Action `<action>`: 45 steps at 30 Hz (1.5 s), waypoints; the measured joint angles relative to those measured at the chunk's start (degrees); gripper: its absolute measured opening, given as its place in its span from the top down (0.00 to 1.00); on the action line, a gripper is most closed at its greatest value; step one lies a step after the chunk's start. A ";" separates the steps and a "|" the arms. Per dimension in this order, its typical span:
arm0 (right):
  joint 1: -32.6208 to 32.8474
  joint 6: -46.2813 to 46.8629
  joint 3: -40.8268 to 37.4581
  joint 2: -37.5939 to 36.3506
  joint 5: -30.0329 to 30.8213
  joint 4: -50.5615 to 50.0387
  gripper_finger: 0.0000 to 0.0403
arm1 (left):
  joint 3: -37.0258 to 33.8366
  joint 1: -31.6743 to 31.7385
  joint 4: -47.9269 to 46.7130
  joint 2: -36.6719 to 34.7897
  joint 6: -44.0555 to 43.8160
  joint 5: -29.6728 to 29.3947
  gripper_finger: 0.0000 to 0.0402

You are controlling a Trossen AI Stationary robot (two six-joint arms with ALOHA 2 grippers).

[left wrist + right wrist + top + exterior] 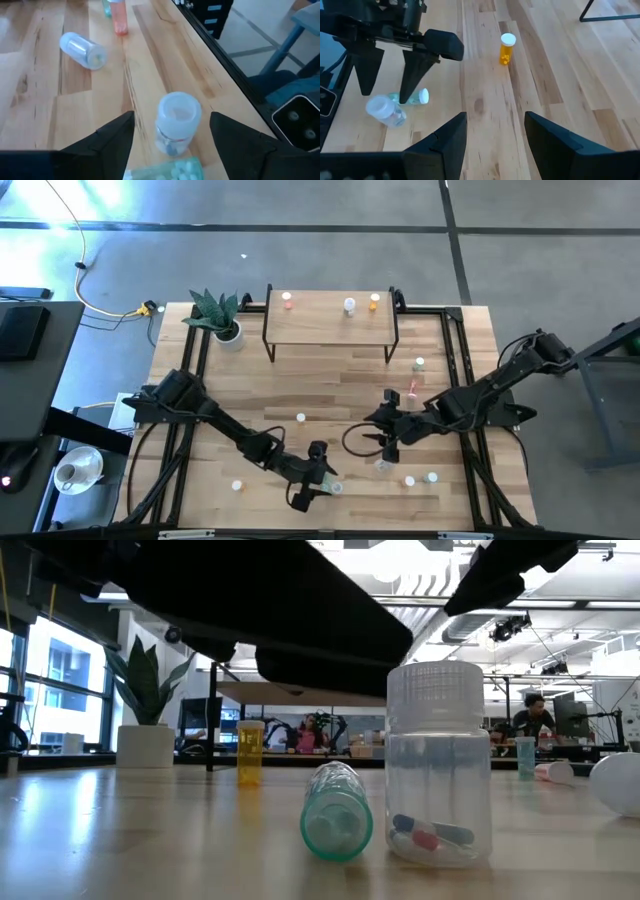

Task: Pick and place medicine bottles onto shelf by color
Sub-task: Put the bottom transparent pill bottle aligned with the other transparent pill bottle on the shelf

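My left gripper (322, 478) is low near the table's front edge and open. A green bottle (411, 97) with a white cap lies on its side on the table below it. A clear bottle (177, 122) with pills stands upright just past the fingertips. Whether a finger touches the clear bottle, I cannot tell. My right gripper (384, 426) hovers open over the table's middle right, holding nothing. The shelf (330, 328) stands at the far edge and carries three bottles.
Loose bottles are scattered about: an orange one (506, 48) upright mid-table, a white one (301, 418) at front left, a green one (419, 364) and a pink one lying (411, 390) at right, two more (420, 478) at front right. A potted plant (225, 328) stands beside the shelf.
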 joint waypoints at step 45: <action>0.18 -0.05 0.02 -0.02 0.07 0.20 0.53 | 6.84 0.41 -1.59 6.71 0.46 1.50 0.42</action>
